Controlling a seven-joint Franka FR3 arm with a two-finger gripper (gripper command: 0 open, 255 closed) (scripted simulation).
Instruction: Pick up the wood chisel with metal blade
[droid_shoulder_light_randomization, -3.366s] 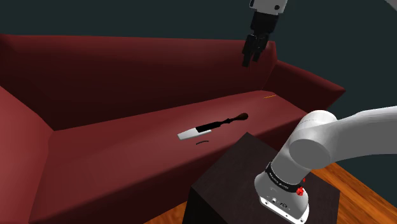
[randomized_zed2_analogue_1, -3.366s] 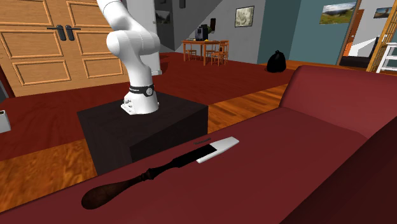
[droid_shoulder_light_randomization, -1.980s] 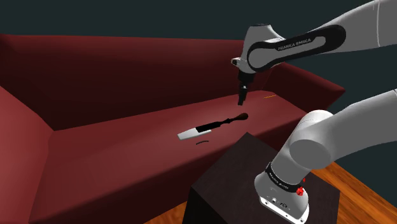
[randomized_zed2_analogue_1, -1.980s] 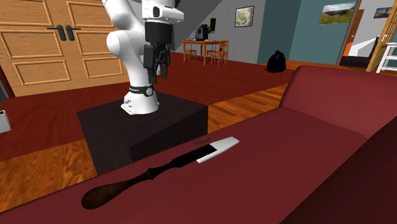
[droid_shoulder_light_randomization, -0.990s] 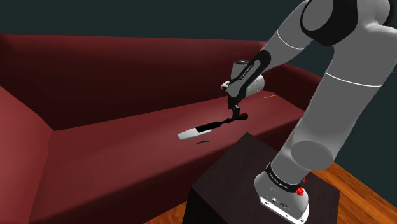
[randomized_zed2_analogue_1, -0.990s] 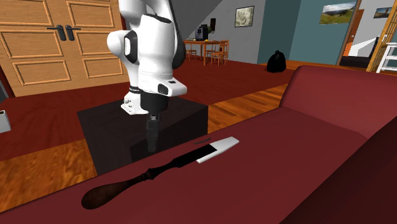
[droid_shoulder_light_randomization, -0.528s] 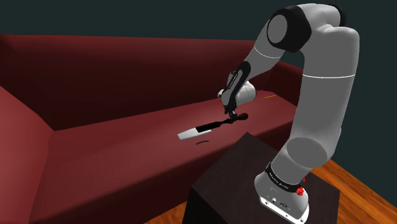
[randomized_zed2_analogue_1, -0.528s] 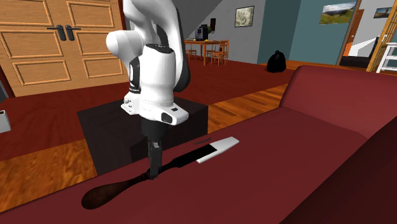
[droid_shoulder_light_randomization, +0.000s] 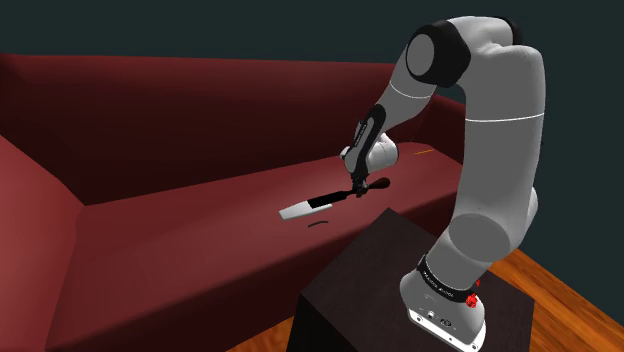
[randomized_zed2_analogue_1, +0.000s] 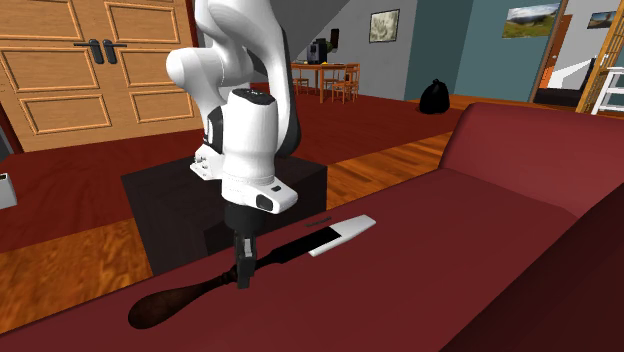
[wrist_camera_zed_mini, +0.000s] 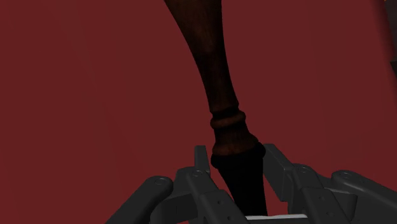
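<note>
The wood chisel (droid_shoulder_light_randomization: 325, 201) lies flat on the seat of a dark red sofa (droid_shoulder_light_randomization: 180, 260), close to the front edge and near the black box that is the robot's stand (droid_shoulder_light_randomization: 370, 280). Its blade (randomized_zed2_analogue_1: 343, 235) is light grey and its handle (randomized_zed2_analogue_1: 170, 300) is dark brown, with a fat round end. In the second exterior view the blade points to the right and the fat end lies to the left. The white arm (droid_shoulder_light_randomization: 500, 150) bends over from the stand and reaches down to the sofa. The black gripper (randomized_zed2_analogue_1: 243, 278) points straight down and sits on the thin part of the handle, between the fat end and the blade. In the wrist view the gripper (wrist_camera_zed_mini: 236, 156) has its two fingers (wrist_camera_zed_mini: 202, 159) open on both sides of the dark neck of the chisel (wrist_camera_zed_mini: 213, 83), just past a small ring in the wood, so it is not squeezing the chisel yet. The chisel rests on the red seat. Behind the stand in the second exterior view are big wooden doors (randomized_zed2_analogue_1: 90, 70) and a wooden floor (randomized_zed2_analogue_1: 60, 250).
</note>
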